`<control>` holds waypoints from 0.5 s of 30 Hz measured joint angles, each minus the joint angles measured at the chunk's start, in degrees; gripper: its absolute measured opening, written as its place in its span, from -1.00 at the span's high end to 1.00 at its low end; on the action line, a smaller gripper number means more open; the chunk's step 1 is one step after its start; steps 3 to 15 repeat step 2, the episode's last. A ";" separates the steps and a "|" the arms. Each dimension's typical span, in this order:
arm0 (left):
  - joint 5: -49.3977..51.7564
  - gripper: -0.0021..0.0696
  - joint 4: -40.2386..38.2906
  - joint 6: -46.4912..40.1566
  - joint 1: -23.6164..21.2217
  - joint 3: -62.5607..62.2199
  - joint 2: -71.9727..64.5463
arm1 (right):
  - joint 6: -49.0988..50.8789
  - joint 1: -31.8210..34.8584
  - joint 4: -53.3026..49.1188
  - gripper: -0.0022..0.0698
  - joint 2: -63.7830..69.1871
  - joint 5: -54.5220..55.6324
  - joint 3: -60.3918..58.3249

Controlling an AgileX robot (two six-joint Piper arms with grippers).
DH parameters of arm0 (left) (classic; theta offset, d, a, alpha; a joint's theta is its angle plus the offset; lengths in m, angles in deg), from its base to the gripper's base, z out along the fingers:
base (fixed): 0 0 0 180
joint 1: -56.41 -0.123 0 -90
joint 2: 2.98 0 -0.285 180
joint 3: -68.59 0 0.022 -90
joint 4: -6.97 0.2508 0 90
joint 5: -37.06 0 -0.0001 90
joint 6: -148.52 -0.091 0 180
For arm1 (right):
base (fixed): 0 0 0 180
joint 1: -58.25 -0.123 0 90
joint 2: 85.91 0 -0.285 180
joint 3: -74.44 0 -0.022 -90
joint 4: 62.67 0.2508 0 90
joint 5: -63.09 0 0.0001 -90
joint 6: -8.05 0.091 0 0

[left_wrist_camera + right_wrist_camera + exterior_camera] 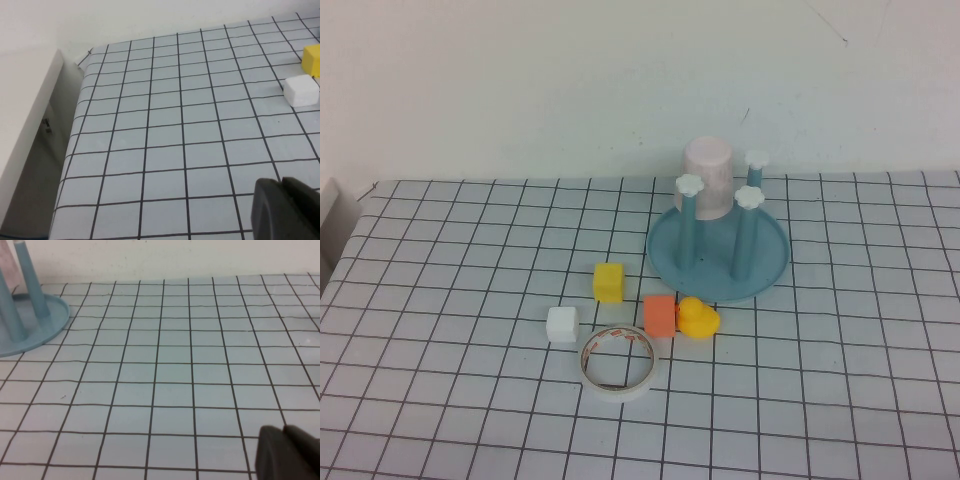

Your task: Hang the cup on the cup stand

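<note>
Holding my left pincer (pixel 284 212) closed and empty, I hover it low over the gridded desk (pixel 165 125); the white cube (pixel 301 90) and yellow cube (pixel 312 59) lie well apart from it. My right pincer (pixel 285 452) is likewise closed on nothing, above bare grid, with the cup stand (pixel 30 325) far off. From the high camera, neither pincer shows. The cup (pixel 707 178) sits upside down over the stand's post at 11 o'clock. From the stand, at 7 o'clock, lie an orange cube (pixel 659 315), a yellow duck (pixel 699 319) and a tape roll (pixel 618 361).
</note>
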 joint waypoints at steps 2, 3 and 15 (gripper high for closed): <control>0.04 0.95 0.00 -0.24 0.00 0.00 0.00 | 0.00 0.00 0.00 0.94 0.00 0.00 0.00; 0.04 0.95 0.00 -0.24 0.00 0.00 0.00 | 0.00 0.00 0.00 0.94 0.00 0.00 0.00; 0.04 0.95 0.00 -0.24 0.00 0.00 0.00 | 0.00 0.00 0.00 0.94 0.00 0.00 0.00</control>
